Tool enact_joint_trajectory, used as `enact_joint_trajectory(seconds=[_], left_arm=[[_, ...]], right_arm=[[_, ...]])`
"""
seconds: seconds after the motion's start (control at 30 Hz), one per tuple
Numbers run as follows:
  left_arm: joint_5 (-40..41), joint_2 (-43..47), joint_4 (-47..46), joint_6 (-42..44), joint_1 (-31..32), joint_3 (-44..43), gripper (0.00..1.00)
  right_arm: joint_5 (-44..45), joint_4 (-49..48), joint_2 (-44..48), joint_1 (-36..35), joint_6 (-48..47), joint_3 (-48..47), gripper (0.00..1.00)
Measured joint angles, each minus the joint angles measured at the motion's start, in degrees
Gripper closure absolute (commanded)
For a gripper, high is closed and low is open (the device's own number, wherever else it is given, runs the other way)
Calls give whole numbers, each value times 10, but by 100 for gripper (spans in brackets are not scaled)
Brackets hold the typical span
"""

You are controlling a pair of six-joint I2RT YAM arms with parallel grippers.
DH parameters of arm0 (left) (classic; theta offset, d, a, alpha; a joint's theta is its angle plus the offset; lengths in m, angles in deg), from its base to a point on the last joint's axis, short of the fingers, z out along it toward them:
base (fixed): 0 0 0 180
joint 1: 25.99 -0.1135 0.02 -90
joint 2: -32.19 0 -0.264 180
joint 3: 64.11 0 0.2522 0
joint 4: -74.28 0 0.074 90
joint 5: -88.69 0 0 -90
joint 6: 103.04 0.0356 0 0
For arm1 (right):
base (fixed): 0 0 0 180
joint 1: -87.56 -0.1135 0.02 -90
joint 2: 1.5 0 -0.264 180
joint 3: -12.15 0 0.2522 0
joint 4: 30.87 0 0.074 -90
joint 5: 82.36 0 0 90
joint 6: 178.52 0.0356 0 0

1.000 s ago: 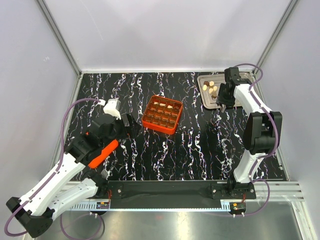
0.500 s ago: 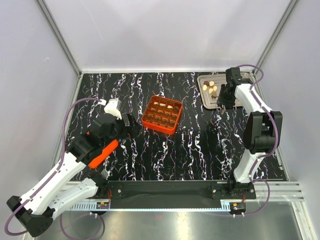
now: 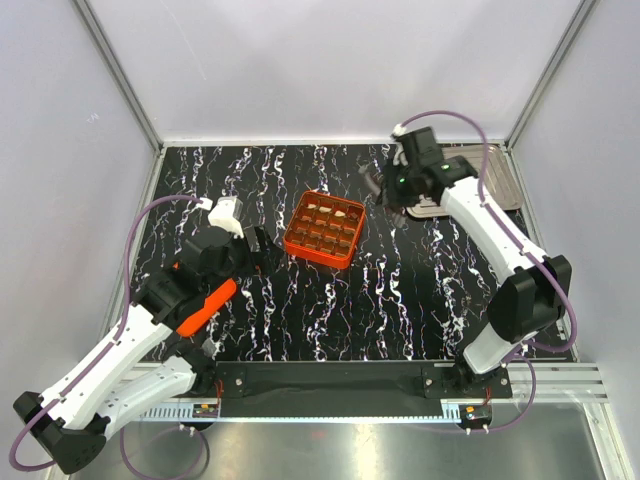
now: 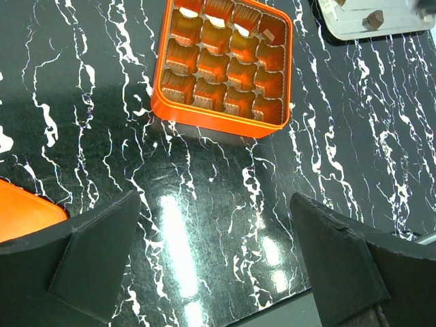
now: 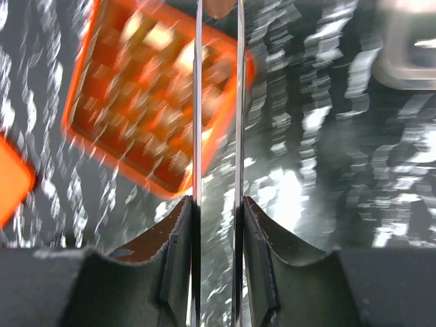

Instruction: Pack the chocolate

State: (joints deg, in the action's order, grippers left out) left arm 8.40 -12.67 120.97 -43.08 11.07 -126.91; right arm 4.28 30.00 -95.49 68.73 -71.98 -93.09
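Nearest, over the left half of the black marbled worktop [image 3: 400, 310], the left gripper [image 3: 258, 250] hangs with its jaws spread wide and nothing between them, pointed at the orange grid box [image 3: 322, 228]. That box sits about the middle of the worktop, slightly turned; three cream pieces [image 4: 218, 20] lie in cells of its far row; whether the other cells hold dark ones I cannot tell, since the glossy walls look brown themselves. Beyond it, between the box and the far right corner, the right gripper [image 3: 380, 188] has its thin fingers drawn close on a small brown chocolate piece [image 5: 219, 7] pinched at the very tips, though the wrist view is smeared. Farthest, in the far right corner, the silver tray [image 3: 500, 185] carries at least one dark piece [image 4: 371, 20].

The step in hand, I judge, is taking the pinched piece to a cell. To do it well, centre the tips over one vacant cell beside the filled ones; come straight down so the fingers clear the partitions; part the jaws only a little, low in the cell, so the piece cannot bounce out.
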Motion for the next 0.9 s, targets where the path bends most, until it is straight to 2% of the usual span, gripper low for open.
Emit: enact_joint_trajectory(seconds=[0.1,0.27,0.67,0.9], left_arm=[[0,0,0,0,0,0,1],[0,0,0,0,0,0,1],[0,-3,-1,0,0,0,1],[-5,-12,-3,-1,0,0,1]], right_arm=[[-11,-6,4,-62,12,21,62],[-14,-6,4,-106,28,57,62],[9,-5,23,-124,42,112,62],[9,-5,43,-127,43,129,56]])
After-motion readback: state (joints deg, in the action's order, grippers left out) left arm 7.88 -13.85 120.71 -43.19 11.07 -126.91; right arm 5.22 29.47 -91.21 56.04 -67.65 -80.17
